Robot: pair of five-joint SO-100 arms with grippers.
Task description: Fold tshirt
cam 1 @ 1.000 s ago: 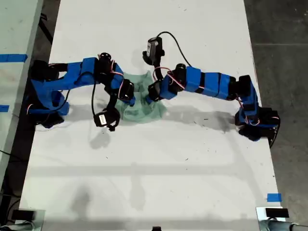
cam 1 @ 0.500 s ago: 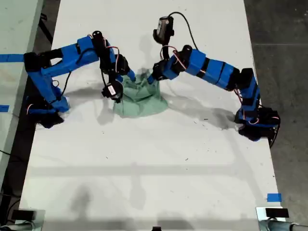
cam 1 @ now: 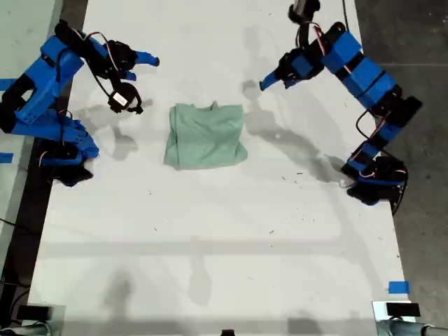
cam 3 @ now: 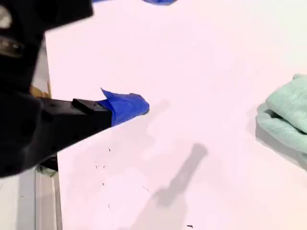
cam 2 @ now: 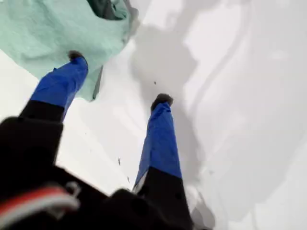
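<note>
Folded tshirt (cam 1: 206, 135) lay released on the tabletop (cam 1: 210, 231).
Both arms hovered clear; my first end effector (cam 2: 117, 76) gaped wide, empty; my second end effector's (cam 3: 125, 106) spread was unclear; next, probably check squareness.

I can read no text, label, brand, number or sign in any of my 3 views: not on the white table (cam 1: 210, 238), nor on the pale mint-green knit tshirt (cam 1: 205, 136).

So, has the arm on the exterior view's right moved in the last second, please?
Yes. Its gripper has lifted off the tshirt toward the exterior view's top right.
</note>
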